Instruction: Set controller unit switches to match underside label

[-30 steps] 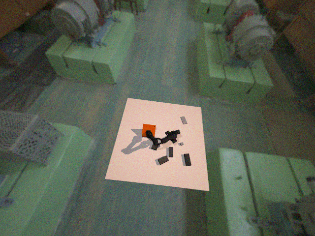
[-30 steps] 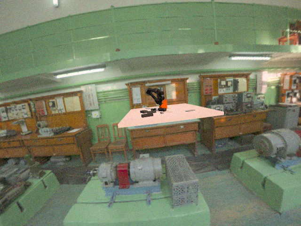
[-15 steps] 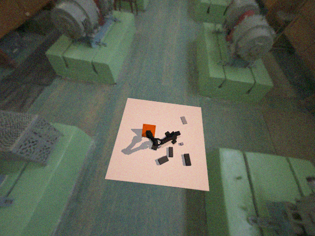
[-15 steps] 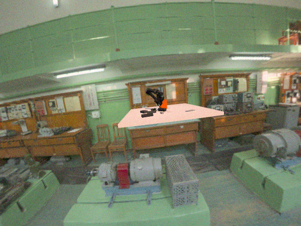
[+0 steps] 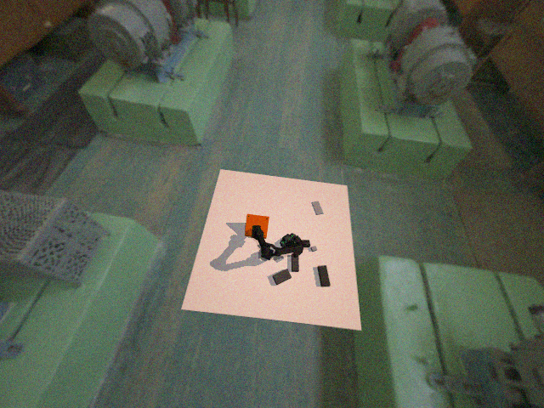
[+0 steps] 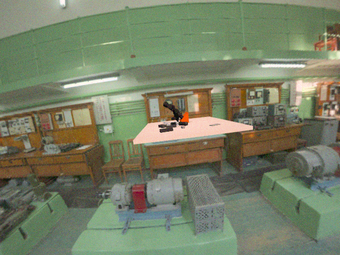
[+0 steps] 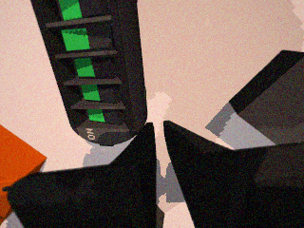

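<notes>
The dark grey controller unit (image 7: 128, 71) fills the upper left of the wrist view, its far end cut off. Several rocker switches (image 7: 76, 40) show green parts on their left side. The ON mark is at the unit's near end. Numbers cannot be read, and the label on the underside is hidden. In the top view the unit (image 5: 290, 239) is a small dark shape with green specks, close among the arm's parts. My gripper (image 7: 158, 127) is shut and empty, with a narrow gap between the fingers. Its tips appear just right of the unit's ON end; contact cannot be told.
An orange panel (image 5: 252, 220) (image 6: 185, 117) (image 7: 18, 154) stands left of the unit. Dark modules (image 5: 294, 263) (image 5: 281, 277) (image 5: 323, 275) lie in front on the pale bench (image 5: 263, 184) (image 6: 192, 132). One dark block (image 7: 275, 100) is right of the fingers. A grey plate (image 5: 317, 207) (image 6: 214, 125) lies farther off.
</notes>
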Controlling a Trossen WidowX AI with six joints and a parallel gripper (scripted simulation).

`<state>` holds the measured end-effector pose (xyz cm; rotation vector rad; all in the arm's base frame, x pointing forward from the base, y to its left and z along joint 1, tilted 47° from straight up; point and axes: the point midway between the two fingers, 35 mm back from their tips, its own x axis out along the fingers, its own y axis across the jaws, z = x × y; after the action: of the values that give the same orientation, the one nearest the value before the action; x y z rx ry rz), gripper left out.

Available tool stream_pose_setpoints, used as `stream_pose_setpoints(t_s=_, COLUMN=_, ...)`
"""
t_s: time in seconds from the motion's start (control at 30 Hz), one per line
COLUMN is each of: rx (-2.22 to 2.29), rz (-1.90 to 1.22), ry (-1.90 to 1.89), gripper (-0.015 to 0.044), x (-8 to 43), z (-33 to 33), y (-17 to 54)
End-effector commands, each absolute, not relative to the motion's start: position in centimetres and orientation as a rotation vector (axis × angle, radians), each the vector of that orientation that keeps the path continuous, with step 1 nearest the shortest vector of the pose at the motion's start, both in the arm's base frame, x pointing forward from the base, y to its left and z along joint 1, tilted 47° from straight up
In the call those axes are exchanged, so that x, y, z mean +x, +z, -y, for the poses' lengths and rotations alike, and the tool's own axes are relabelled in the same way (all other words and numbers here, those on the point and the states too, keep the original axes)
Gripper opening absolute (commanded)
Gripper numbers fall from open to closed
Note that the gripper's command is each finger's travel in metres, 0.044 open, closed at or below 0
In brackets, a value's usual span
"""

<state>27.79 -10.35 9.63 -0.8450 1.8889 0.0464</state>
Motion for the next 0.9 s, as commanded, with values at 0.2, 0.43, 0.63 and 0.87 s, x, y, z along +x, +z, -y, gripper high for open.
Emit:
stream_pose_setpoints(t_s=0.2, rx=-0.837, rz=-1.894, ry=0.056, gripper=0.0000, x=27.6, z=10.5, y=9.5)
stream_pose_setpoints(t_s=0.43, rx=-0.839, rz=-1.898, ry=0.055, gripper=0.0000, x=27.7, z=10.5, y=9.5)
stream_pose_setpoints(t_s=0.63, rx=-0.944, rz=-1.884, ry=-0.025, gripper=0.0000, x=28.6, z=8.3, y=6.8)
stream_pose_setpoints(t_s=0.87, rx=-1.260, rz=-1.697, ry=-0.237, gripper=0.0000, x=28.7, z=1.7, y=0.0)
